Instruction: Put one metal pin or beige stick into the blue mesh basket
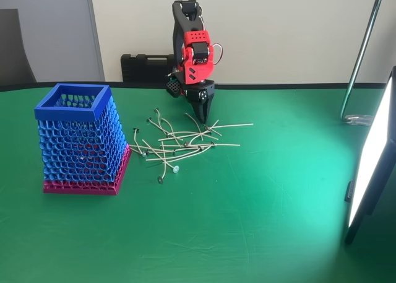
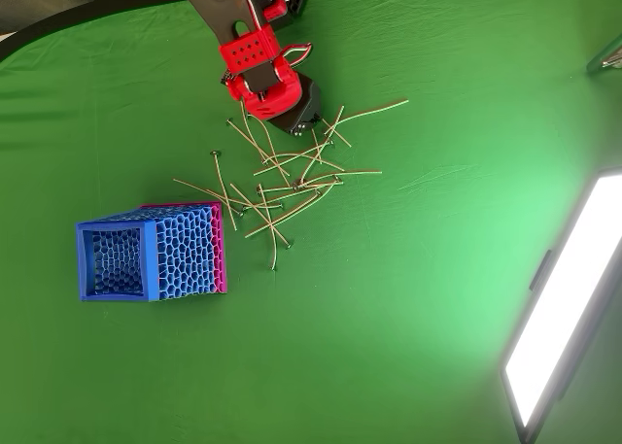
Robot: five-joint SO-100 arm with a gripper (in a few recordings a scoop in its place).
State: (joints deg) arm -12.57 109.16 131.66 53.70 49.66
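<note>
Hovering gripper over the far edge of the pin pile, fingers closed, gripping nothing. Beige stick lies just right of the fingertips in the overhead view. Blue mesh basket stands well left, apart.

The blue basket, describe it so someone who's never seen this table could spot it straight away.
On the green table, look to the left in the fixed view, away from the red arm. The basket stands just left of the scattered pins. It is the one tall thing there: blue ring mesh, a solid square rim, a magenta base.
</note>
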